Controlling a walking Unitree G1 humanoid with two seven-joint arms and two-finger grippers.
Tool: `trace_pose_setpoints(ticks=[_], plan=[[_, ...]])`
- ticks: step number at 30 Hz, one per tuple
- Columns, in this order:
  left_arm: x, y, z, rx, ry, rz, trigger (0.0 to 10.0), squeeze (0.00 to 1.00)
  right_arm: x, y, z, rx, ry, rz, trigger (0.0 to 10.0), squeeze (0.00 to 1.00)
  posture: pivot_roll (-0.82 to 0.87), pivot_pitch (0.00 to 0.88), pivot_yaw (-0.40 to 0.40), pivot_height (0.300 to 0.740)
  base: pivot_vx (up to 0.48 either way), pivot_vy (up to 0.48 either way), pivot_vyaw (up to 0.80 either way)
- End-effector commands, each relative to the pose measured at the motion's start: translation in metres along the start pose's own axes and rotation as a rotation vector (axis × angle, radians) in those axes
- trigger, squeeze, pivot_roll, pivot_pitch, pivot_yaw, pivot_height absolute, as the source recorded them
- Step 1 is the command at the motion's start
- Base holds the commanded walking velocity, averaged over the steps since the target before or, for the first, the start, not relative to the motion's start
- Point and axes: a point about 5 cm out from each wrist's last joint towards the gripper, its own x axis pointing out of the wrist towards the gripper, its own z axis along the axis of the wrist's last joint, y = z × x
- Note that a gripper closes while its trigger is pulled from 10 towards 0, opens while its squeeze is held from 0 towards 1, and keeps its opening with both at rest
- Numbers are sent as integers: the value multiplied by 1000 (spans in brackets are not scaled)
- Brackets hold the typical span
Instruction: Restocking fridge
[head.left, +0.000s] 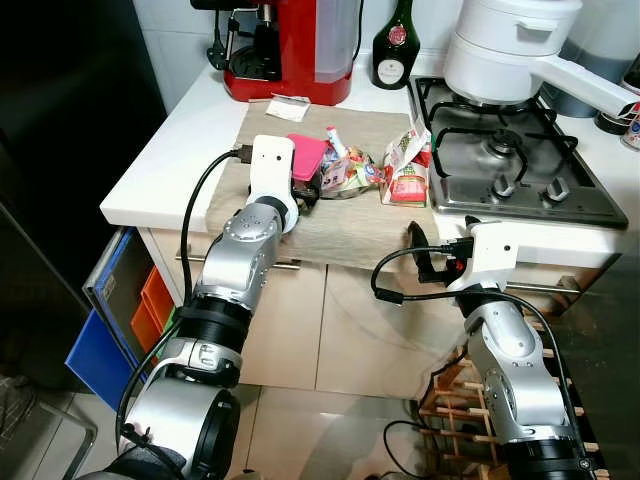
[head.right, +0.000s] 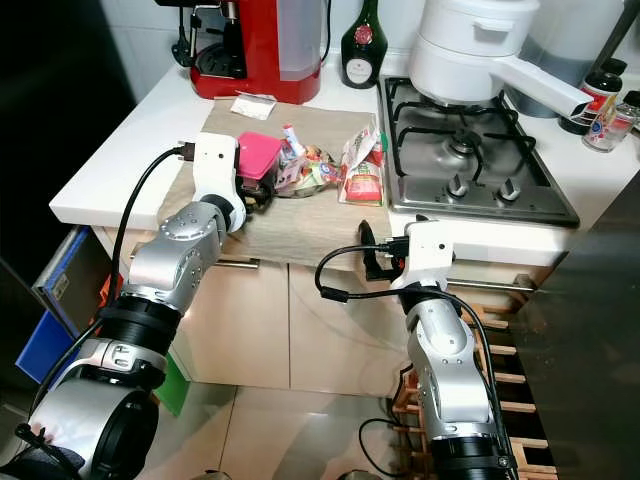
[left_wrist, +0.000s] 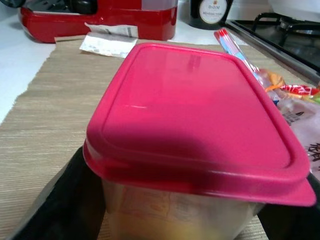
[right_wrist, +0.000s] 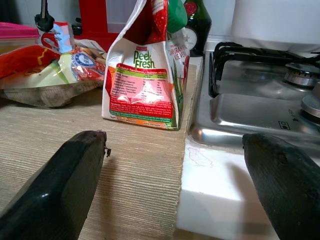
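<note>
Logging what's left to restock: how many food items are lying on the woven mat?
3: a pink-lidded container at the left end effector, a crumpled snack bag in the middle, and a red-and-white Peel Fresh pack beside the hob. Smaller items may be hidden among the bags.

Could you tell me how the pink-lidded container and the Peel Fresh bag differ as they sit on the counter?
The pink-lidded container is rigid and boxy, with a clear body; the Peel Fresh bag is a soft, crumpled printed pouch. The container sits between the left gripper's fingers; the bag stands free ahead of the open right gripper. Both rest on the woven mat.
</note>
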Motion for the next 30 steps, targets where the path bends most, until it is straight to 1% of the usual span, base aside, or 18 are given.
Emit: trace_pose_setpoints(ticks=[1, 5, 13, 15, 17, 19, 21, 22, 25, 27, 28, 29, 30], plan=[[1, 1, 5, 16, -26, -2, 0, 0, -1, -1, 6, -12, -17, -1, 10000, 43, -90, 0, -5, 740, 0, 0, 0], [1, 1, 4, 4, -42, -24, 0, 0, -1, -1, 6, -12, -15, 0, 10000, 43, -89, 0, -7, 740, 0, 0, 0], [2, 2, 0, -10, -44, -27, 0, 0, 1, -3, 7, -18, -17, -1, 10000, 47, -94, 0, -5, 740, 0, 0, 0], [-1, 6, 3, -16, -66, -11, 0, 0, 1, -4, 9, -23, -26, -2, 10000, 43, -94, 0, 5, 740, 0, 0, 0], [-5, 15, 11, -26, -115, 26, 0, 0, 3, -6, 9, -23, -33, -12, 10000, 43, -92, 0, 14, 740, 0, 0, 0], [-11, 24, 24, -48, -206, 60, 0, 0, 6, -6, 11, -22, -47, -26, 10000, 43, -88, 0, 25, 740, 0, 0, 0], [-17, 27, 32, -56, -265, 70, 0, 0, 6, -8, 13, -23, -58, -36, 10000, 47, -80, 0, 25, 740, 0, 0, 0], [-22, 31, 40, -46, -320, 77, 0, 0, 8, -10, 15, -22, -69, -50, 10000, 43, -74, 0, 23, 740, 0, 0, 0], [-39, 36, 56, -6, -426, 71, 0, 0, 10, -14, 21, -24, -89, -76, 10000, 43, -58, 0, 14, 740, 0, 0, 0], [-48, 36, 55, 10, -444, 40, 0, 0, 9, -15, 23, -34, -97, -78, 10000, 43, -46, 0, 1, 740, 0, 0, 0], [-54, 33, 51, 25, -447, 20, 0, 0, 8, -15, 24, -41, -102, -81, 10000, 47, -36, 0, -7, 740, 0, 0, 0], [-54, 33, 51, 25, -447, 20, 0, 0, 8, -15, 24, -41, -102, -81, 10000, 47, -36, 0, -7, 740, 0, 0, 0], [-60, 30, 48, 28, -451, 2, 0, 0, 7, -14, 25, -46, -106, -83, 10000, 47, -28, 0, -14, 740, 0, 0, 0]])
